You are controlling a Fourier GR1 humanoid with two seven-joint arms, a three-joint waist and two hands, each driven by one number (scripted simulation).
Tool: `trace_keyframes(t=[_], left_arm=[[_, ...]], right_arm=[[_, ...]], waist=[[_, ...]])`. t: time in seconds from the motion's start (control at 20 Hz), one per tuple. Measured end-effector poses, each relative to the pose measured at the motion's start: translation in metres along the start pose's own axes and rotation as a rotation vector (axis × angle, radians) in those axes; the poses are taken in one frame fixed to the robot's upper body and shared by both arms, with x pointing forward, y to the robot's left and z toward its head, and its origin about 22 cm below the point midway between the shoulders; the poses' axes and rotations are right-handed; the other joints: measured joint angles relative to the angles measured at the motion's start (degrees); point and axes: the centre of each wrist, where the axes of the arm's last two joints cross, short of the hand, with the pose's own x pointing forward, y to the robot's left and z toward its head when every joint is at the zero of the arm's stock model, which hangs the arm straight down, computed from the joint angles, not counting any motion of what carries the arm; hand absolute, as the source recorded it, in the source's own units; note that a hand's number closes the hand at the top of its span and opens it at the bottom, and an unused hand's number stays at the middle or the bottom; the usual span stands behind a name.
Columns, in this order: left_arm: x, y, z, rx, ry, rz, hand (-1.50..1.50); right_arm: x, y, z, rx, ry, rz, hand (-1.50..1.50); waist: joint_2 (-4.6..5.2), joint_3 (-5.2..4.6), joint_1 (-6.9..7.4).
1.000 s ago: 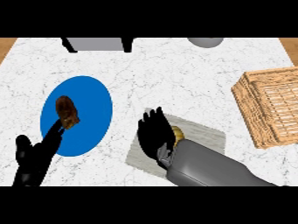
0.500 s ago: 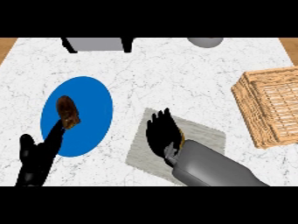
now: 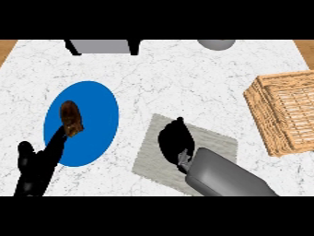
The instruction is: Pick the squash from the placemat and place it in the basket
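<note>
one squash lies hidden beneath the black right hand (image 3: 173, 139), fingers curled round it, on the grey rectangular placemat (image 3: 217, 140) near the white marble tabletop's (image 3: 179, 73) front edge. woven wicker basket (image 3: 295, 110) at right edge. black left hand (image 3: 33, 168), fingers pinching a brown bread roll over the blue plate, at the front-left corner.

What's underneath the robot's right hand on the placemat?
The grey placemat shows around the right hand, which curls down onto it. The squash cannot be seen; the hand covers that spot.
</note>
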Motion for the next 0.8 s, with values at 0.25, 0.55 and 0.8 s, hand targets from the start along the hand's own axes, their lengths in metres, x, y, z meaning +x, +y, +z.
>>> trace_keyframes(t=[0.25, 0.55, 0.8], left_arm=[[0.003, -0.003, 0.000, 0.009, 0.010, -0.004, 0.00], [0.003, -0.003, -0.001, 0.005, 0.009, -0.006, 0.00], [-0.002, 0.000, 0.002, 0.016, -0.002, -0.004, 0.00]], right_arm=[[0.003, 0.006, 0.000, -0.029, -0.042, 0.075, 1.50], [-0.004, 0.008, -0.011, -0.060, -0.062, 0.134, 1.50], [-0.002, 0.017, -0.006, -0.124, -0.056, 0.098, 1.50]], waist=[[0.03, -0.06, 0.09], [0.05, -0.04, 0.24], [-0.15, 0.00, -0.39]])
